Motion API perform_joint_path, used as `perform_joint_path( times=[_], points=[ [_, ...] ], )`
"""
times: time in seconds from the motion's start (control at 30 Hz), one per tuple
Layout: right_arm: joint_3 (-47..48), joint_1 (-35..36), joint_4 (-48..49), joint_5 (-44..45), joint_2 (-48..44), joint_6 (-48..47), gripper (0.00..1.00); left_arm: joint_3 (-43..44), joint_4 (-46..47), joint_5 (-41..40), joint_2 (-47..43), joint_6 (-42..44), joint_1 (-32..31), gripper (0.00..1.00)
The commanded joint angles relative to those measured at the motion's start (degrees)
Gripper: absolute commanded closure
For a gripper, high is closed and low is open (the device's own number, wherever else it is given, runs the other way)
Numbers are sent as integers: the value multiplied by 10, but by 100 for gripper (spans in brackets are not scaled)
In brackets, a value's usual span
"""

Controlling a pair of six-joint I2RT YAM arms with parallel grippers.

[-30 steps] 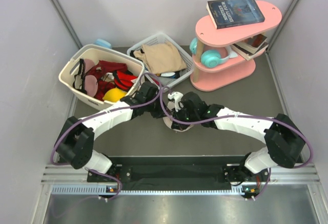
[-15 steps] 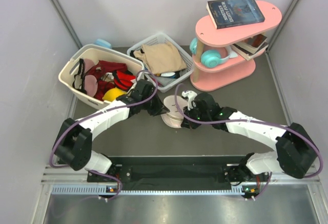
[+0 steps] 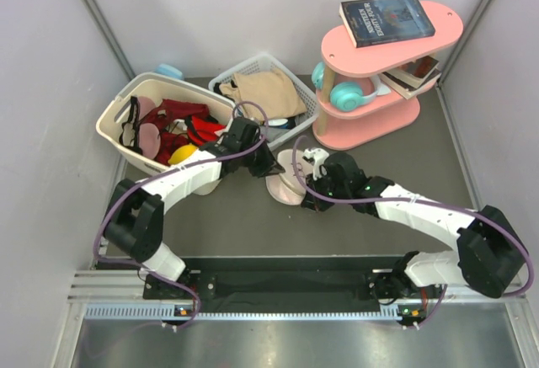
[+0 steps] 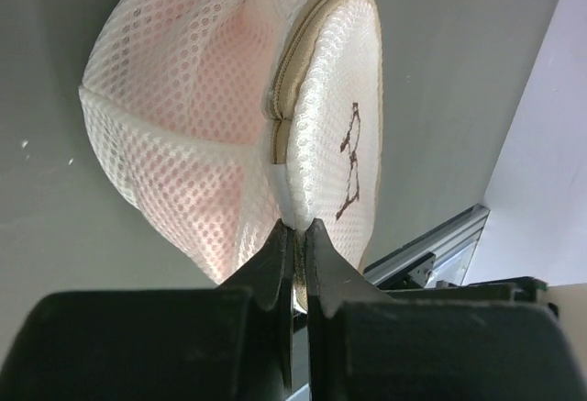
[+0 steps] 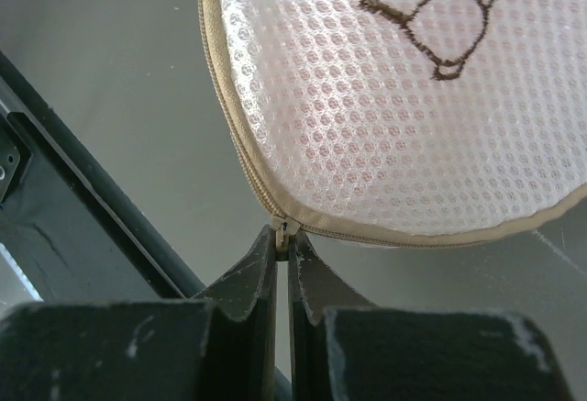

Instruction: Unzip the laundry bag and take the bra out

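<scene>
Laundry bag (image 3: 285,188) on bench (image 3: 236,229), zip (image 5: 227,144) seemingly shut, pink bra (image 4: 197,172) inside behind mesh. Left pincer (image 4: 295,228) clenched on seam tab (image 4: 284,192); right pincer (image 5: 282,239) clenched on zip pull (image 5: 283,228). Step: unzipping. Next, likely: drag pull round rim against left's hold.

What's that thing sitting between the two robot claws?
The laundry bag, pinched on either side by the left gripper and right gripper; the top view shows it.
</scene>
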Motion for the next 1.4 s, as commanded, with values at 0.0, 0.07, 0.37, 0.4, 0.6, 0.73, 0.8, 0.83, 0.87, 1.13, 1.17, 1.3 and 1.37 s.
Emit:
perform_joint_path(
  times=[0.0,0.07,0.37,0.4,0.6,0.73,0.8,0.83,0.87,1.13,1.17,1.3,1.37],
  points=[
    [40,3,13,-16,15,-5,100,55,1,1,21,29,5,94],
    [51,10,13,-20,29,-6,100,57,-8,1,21,31,4,72],
    [88,22,23,-38,76,-11,100,-29,-36,-12,-78,-7,4,26],
    [95,23,23,-40,81,-13,100,-37,-33,-9,-87,-14,4,25],
    [132,37,22,-58,123,-19,100,-73,1,-3,-116,-56,1,23],
    [153,50,15,-62,139,-26,100,-65,6,9,-98,-58,0,23],
    [157,55,13,-62,145,-28,100,-60,6,11,-85,-57,-3,23],
    [158,57,12,-62,147,-28,100,-60,6,11,-80,-56,-4,23],
    [159,58,9,-62,147,-30,100,-59,7,13,-73,-57,-5,23],
    [158,60,-1,-51,145,-35,100,-49,20,24,-50,-59,-11,57],
    [158,60,-2,-51,145,-35,100,-49,20,25,-48,-58,-11,61],
    [151,60,-3,-47,141,-35,100,-49,20,25,-44,-59,-11,82],
    [144,59,-2,-44,138,-33,100,-53,20,24,-46,-59,-11,93]
  ],
)
